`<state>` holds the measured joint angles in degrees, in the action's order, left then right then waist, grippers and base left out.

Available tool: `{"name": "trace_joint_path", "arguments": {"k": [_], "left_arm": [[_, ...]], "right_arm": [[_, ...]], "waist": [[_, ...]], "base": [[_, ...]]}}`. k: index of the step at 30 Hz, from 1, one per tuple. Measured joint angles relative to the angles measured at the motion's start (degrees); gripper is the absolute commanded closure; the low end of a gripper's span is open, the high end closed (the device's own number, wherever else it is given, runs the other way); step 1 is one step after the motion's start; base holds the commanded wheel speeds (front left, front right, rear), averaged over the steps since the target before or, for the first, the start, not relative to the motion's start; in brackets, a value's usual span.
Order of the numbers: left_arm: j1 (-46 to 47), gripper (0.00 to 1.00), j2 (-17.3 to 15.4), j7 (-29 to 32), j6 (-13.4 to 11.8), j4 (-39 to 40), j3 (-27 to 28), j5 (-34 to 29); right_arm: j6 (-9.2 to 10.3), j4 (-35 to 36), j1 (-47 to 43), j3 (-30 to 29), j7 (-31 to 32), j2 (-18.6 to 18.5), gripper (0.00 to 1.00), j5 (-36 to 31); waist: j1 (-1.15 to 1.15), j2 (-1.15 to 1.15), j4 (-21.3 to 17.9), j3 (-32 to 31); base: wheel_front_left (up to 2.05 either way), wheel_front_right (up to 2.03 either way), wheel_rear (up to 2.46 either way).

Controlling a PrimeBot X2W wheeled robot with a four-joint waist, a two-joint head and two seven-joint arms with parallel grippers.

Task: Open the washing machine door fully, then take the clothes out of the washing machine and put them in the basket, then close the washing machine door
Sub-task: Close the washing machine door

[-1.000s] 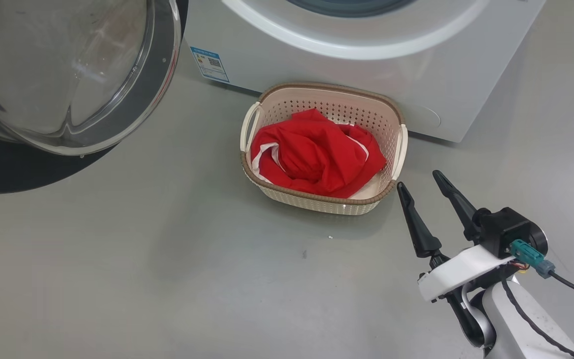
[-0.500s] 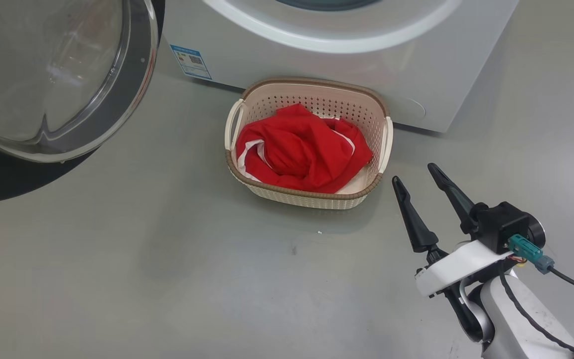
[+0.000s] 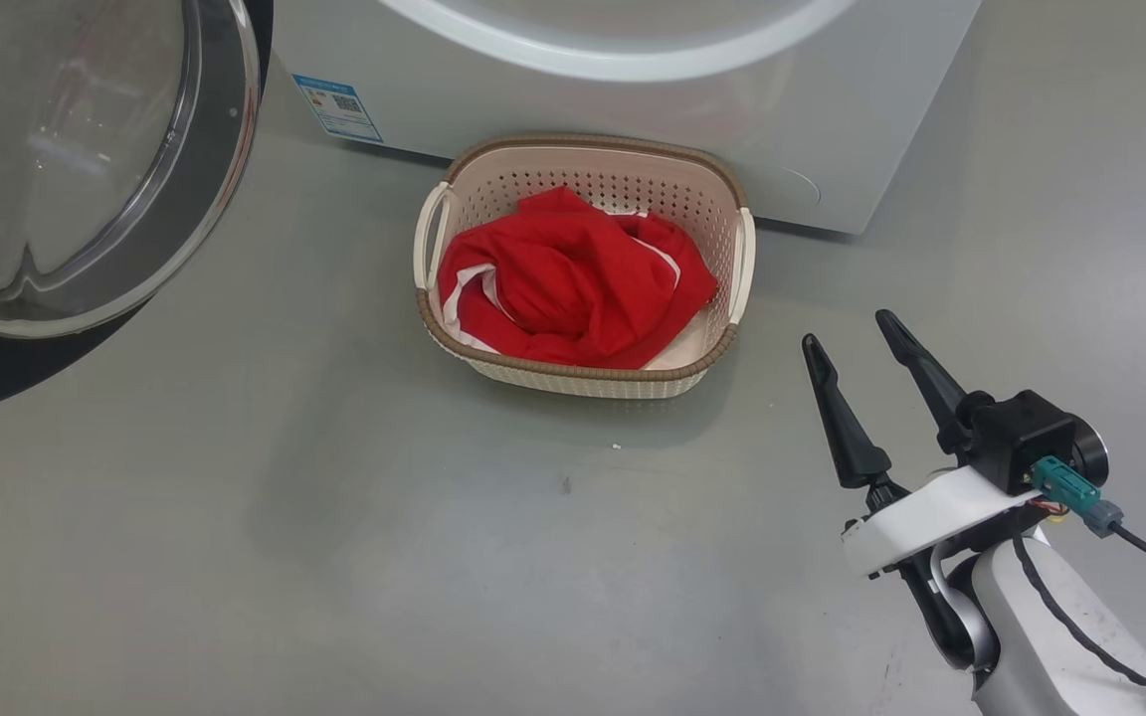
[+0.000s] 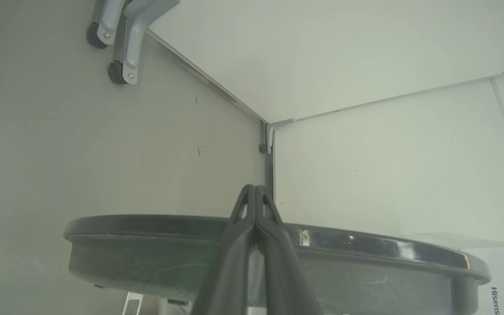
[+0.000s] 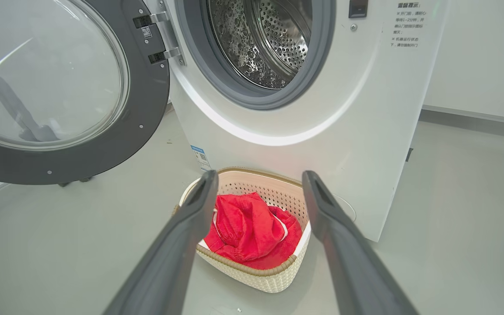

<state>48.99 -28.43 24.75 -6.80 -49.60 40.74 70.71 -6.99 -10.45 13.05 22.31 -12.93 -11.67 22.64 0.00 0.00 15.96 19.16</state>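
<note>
One blue sticker (image 3: 337, 107) sits near the basket (image 3: 573, 370).

Door (image 3: 86, 169) glossy glass; basket (image 3: 583, 380) plastic; clothes (image 3: 573, 283) matt cloth; drum (image 5: 274, 39) steel.

Head camera swung right: basket (image 3: 583, 376) and washing machine door (image 3: 227, 149) sit further left in frame, right gripper (image 3: 846, 326) now farther from basket.

The grey floor (image 3: 334, 557) carries the cream basket (image 3: 583, 383), standing just before the white washing machine (image 3: 832, 129).
</note>
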Motion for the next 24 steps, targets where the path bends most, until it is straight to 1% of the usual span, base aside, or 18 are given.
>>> {"name": "trace_joint_path", "arguments": {"k": [9,19,24], "left_arm": [[1.4,1.00,-0.2,1.0,0.0,-2.3,-0.1,-0.3],[1.9,1.00,-0.5,5.2,0.0,-3.6,-1.3,-0.1],[1.9,1.00,0.0,6.7,0.2,-4.3,-2.4,-0.1]], "right_arm": [[0.00,0.2,0.0,-0.6,-0.1,-0.7,0.00,0.0],[0.00,0.3,0.0,-1.2,-0.1,-1.2,0.00,0.0],[0.02,0.3,0.0,-1.4,-0.1,-1.3,0.00,0.0]], "waist": [[0.00,0.00,-0.3,0.6],[0.00,0.00,0.2,0.8],[0.00,0.00,0.9,0.6]], "base": [[0.00,0.00,0.00],[0.00,0.00,0.00],[0.00,0.00,0.00]]}}
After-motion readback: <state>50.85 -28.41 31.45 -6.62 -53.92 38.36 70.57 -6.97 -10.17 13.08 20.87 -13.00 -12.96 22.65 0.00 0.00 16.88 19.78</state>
